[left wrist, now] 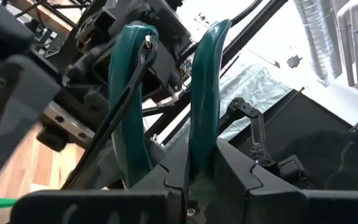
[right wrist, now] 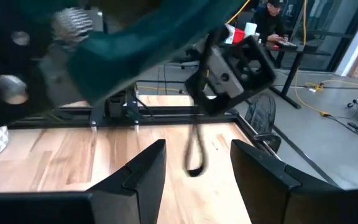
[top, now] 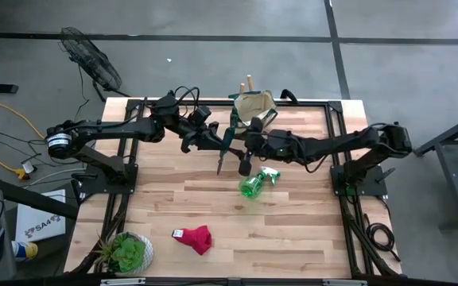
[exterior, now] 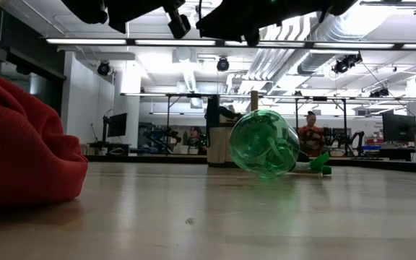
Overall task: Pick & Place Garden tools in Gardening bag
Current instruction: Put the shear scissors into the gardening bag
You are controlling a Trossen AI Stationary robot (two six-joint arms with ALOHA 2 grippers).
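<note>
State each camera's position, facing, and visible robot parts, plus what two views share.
High: overhead, looking straight down; both arms, gardening bag.
Low: tabletop height, facing the room; arms overhead.
Left wrist: left end effector clamps pruning shears.
Right wrist: open right end effector over table.
Shared: high and low show spray bottle, red glove.

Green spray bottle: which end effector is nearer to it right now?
Right. The right end effector hangs well above and a little behind the green spray bottle, fingers open. The left end effector is farther off toward the bag, gripping the teal-handled shears.
</note>
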